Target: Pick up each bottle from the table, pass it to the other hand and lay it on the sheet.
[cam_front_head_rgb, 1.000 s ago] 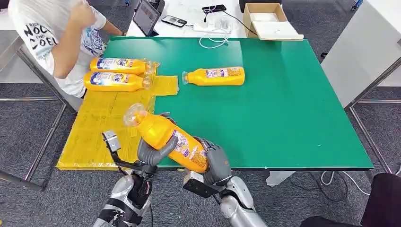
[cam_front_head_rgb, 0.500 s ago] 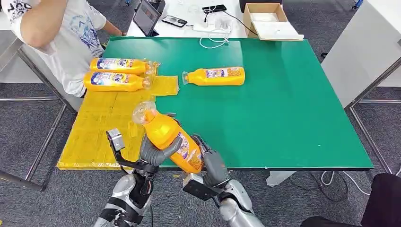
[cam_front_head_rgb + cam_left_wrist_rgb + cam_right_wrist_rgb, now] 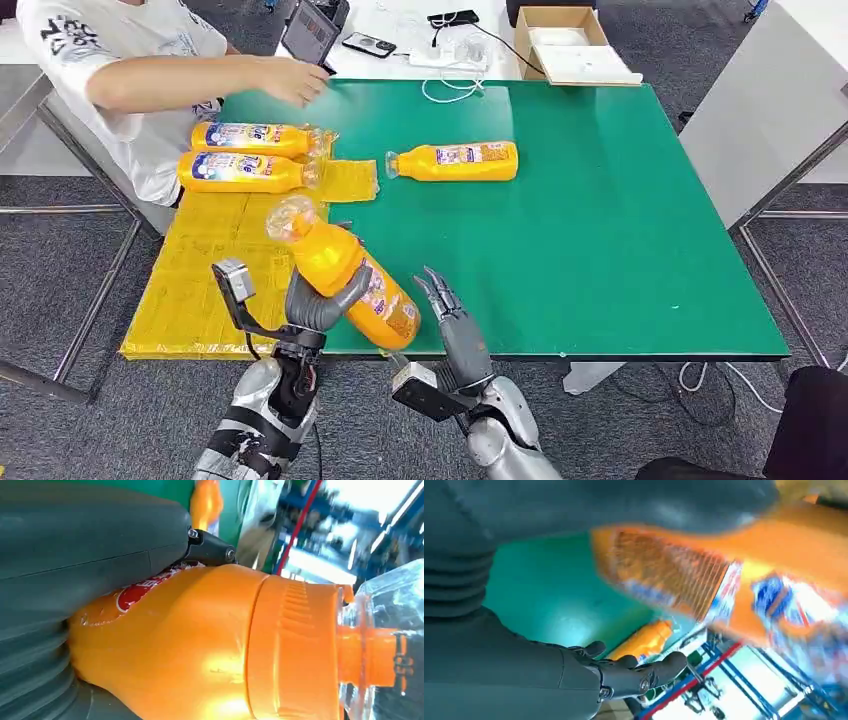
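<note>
Handover done! Grasped now by the left hand [image 3: 318,303] alone: the orange plastic bottle with the clear cap [image 3: 340,272], tilted, cap up and away, over the near edge of the green table [image 3: 600,250], just right of the yellow sheet [image 3: 215,265]. Half a second back, clasped at its base by the right hand [image 3: 452,320] too; now released there, fingers spread and pointing up, just beside the bottle's base, holding nothing. Means the pass is complete and only the laying-down remains, probably leftward onto the sheet's near part. Already lying at the sheet's far edge: two more orange bottles [image 3: 245,155]. Waiting mid-table towards the far edge: one last orange bottle [image 3: 455,161]. Reaching over the far-left corner: a person's arm [image 3: 200,75].
</note>
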You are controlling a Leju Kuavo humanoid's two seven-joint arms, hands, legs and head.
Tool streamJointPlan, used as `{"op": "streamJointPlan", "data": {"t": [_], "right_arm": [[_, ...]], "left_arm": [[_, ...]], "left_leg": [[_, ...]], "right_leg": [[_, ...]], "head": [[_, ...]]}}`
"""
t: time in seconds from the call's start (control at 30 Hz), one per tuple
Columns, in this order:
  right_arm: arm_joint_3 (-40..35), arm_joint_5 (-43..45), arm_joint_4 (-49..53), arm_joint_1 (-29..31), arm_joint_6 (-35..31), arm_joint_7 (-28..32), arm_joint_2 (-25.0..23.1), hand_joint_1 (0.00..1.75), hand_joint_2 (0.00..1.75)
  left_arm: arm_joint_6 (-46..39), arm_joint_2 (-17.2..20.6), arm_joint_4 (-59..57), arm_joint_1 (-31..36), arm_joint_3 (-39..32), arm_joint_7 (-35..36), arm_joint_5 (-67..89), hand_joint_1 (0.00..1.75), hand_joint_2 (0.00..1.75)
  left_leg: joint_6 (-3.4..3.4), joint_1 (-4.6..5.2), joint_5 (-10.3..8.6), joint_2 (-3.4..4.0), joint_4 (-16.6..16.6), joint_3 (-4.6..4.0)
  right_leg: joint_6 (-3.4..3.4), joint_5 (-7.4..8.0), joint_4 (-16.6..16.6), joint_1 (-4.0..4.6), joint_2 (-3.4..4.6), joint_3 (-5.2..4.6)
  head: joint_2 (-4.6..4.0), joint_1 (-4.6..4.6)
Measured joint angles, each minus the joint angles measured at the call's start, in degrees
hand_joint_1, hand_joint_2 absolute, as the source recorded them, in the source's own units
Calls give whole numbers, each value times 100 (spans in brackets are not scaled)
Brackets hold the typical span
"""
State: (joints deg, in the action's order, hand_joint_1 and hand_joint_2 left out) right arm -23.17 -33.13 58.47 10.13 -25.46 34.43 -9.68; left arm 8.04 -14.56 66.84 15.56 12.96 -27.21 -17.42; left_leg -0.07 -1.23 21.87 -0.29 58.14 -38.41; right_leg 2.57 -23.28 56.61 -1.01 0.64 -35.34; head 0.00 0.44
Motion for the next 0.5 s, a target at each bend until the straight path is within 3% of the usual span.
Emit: {"op": "streamJointPlan", "data": {"t": [0.1, 0.27, 0.5], "right_arm": [[37, 202, 257, -103, -202, 139, -2, 0, 0], [236, 885, 1111, -326, -529, 483, -50, 0, 0], [282, 1440, 1944, -438, -1047, 560, -92, 0, 0]], "left_arm": [[-742, 7, -39, 114, -181, -341, 463, 175, 175], [-3312, 129, -94, 386, -454, -1239, 2589, 175, 175], [-4475, 282, -397, 691, -561, -1267, 3754, 175, 175]], "left_leg": [[0, 0, 0, -1, 0, 0], [0, 0, 0, -2, 0, -1], [0, 0, -1, -2, 0, -1]], "right_leg": [[0, 0, 1, 0, 0, 0], [0, 0, 1, 1, -1, 0], [0, 0, 1, -1, -1, 1]], "head": [[0, -2], [0, 0], [0, 0]]}}
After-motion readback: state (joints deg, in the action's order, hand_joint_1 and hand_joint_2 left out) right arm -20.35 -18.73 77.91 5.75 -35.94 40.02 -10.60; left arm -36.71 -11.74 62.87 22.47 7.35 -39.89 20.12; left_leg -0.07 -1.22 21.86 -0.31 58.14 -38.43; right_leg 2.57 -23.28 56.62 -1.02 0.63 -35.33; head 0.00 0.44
